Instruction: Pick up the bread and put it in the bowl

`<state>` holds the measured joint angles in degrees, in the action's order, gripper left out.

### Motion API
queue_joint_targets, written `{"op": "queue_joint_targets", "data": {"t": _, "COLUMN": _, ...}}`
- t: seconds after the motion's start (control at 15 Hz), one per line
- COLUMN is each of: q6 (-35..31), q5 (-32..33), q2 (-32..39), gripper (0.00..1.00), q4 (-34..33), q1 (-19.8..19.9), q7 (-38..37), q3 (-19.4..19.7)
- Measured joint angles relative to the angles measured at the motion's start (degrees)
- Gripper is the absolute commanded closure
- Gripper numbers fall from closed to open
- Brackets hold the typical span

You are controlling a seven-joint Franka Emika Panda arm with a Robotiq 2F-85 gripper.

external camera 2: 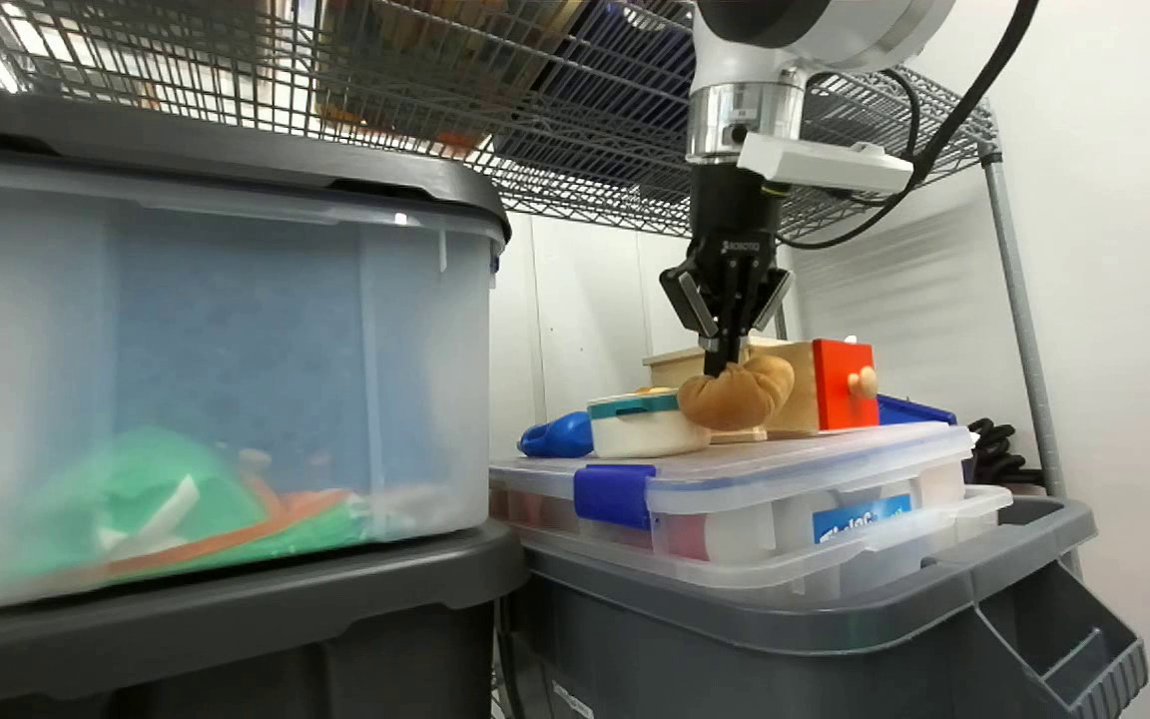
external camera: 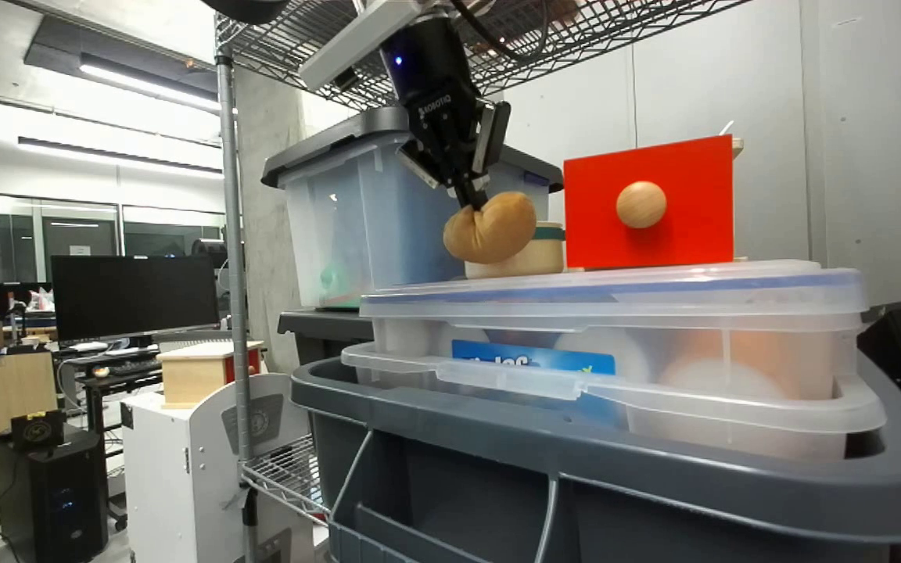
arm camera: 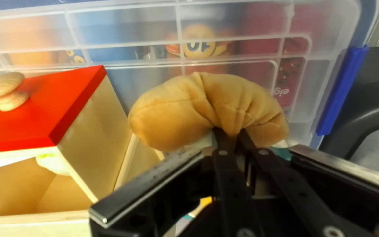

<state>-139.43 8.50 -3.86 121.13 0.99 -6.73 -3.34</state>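
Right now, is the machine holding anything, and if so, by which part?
Yes, the bread: the hand pinches a fold on its upper side, near the middle, and its ends bulge out to either side.

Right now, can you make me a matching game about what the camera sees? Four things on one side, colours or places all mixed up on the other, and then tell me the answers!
Things:
1. the bread
2. the knob
3. the panel behind the knob
4. the bowl

Colours or places:
A. bright red
B. cream, with a teal band near the top
C. held up in the gripper
D. pale wood

Right pairs: 1-C, 2-D, 3-A, 4-B.
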Motion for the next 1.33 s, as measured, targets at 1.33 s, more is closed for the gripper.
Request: {"op": "queue_joint_targets", "data": {"t": 1.33, "q6": -1.49, "q5": 8.91, "q2": 2.63, "gripper": 0.98, "q4": -5.43, "q1": -0.7, "q7": -5.48, "q3": -0.07}}
